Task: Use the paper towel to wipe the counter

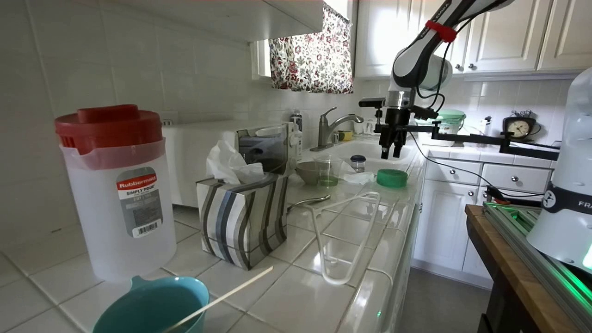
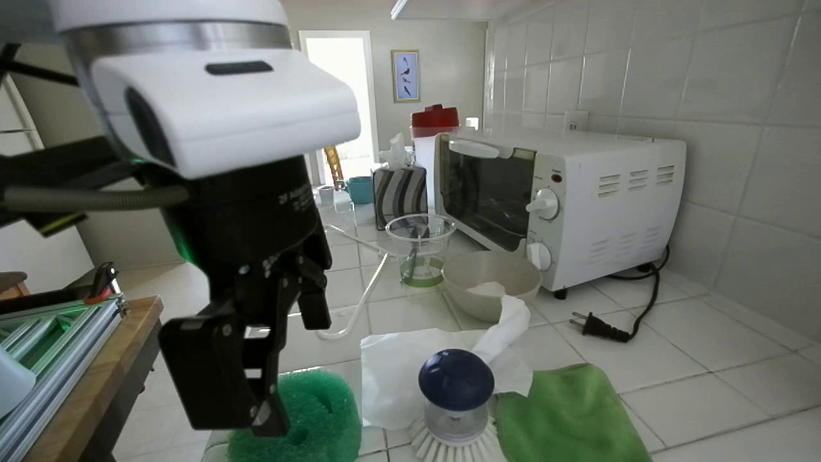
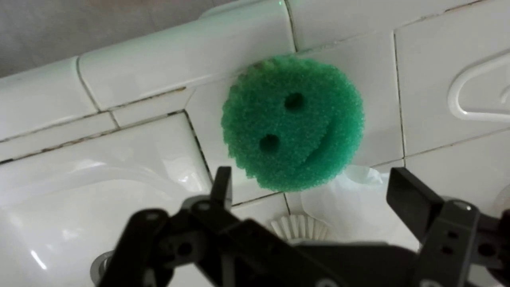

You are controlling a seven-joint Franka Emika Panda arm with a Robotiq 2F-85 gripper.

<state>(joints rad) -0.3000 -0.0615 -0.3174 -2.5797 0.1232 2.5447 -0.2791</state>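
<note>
In an exterior view, starting from the left, your hand (image 2: 282, 366) hangs above the surface (image 2: 737, 398), fingers pointing down; the wrist view shows you the fingers spread wide apart, gripping nothing. Below them, on the surface, you have a round green sponge (image 2: 327, 420) with a smiling face. Next comes the paper towel (image 2: 392, 378), a crumpled white sheet lying on the surface with one twisted end sticking up. Behind it stands a clear cup (image 2: 420, 240), and in front a dish brush (image 2: 455, 382), bristles down. Farther right are a beige bowl (image 2: 467, 301), a green cloth (image 2: 571, 410) and a white toaster oven (image 2: 616, 170), its plug (image 2: 603, 328) resting on the surface.
</note>
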